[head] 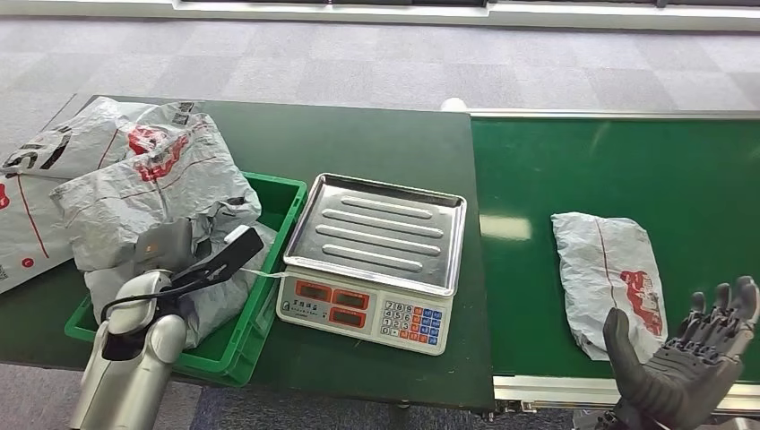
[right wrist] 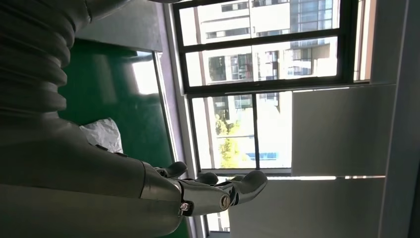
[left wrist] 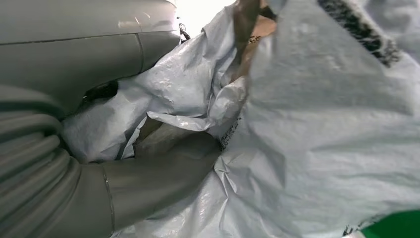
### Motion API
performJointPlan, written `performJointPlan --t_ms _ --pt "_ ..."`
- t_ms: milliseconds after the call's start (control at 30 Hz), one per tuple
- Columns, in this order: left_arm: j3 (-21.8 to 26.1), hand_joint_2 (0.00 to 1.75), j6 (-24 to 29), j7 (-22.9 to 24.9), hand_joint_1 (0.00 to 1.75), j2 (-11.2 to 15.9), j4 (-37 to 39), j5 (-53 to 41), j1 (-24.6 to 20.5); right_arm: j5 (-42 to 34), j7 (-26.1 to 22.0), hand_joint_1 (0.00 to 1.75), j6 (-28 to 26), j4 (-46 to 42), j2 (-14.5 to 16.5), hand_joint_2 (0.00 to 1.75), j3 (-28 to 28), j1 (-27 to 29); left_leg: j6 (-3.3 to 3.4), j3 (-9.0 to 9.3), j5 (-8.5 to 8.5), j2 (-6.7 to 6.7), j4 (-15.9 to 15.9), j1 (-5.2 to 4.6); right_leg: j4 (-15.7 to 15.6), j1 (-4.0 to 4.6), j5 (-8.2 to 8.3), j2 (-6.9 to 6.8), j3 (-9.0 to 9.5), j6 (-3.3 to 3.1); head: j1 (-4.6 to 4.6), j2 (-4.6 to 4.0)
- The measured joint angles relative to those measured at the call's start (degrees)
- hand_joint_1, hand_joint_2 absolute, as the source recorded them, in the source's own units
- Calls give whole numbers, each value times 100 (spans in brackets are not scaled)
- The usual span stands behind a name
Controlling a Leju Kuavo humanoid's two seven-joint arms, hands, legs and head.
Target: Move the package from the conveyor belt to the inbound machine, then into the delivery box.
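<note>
Package on the belt, right hand open beside it, left hand above the bin

The grey package (head: 608,279) with red print lies flat on the green conveyor belt (head: 627,170), near the front edge, and the right hand (head: 695,358) hovers just beside it with fingers spread and nothing in them. Between belt and bin sits the scale (head: 375,260) with its steel tray bare. The green delivery box (head: 260,305) is stuffed with crumpled grey bags (head: 152,193), piled past the rim and spilling onto the table, so most of the box is hidden. The left hand (head: 166,255) is above the box; its wrist camera shows plastic pressed right against the thumb (left wrist: 163,173), but I can't tell whether the fingers grip anything.
</note>
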Motion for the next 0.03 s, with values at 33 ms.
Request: performJointPlan --t_ms 33 --pt "35 175 17 11 175 13 -24 -23 1 -2 0 0 -7 0 -5 175 0 0 0 0 0 0 0 0 0 0 0 0 0 0 0 0"
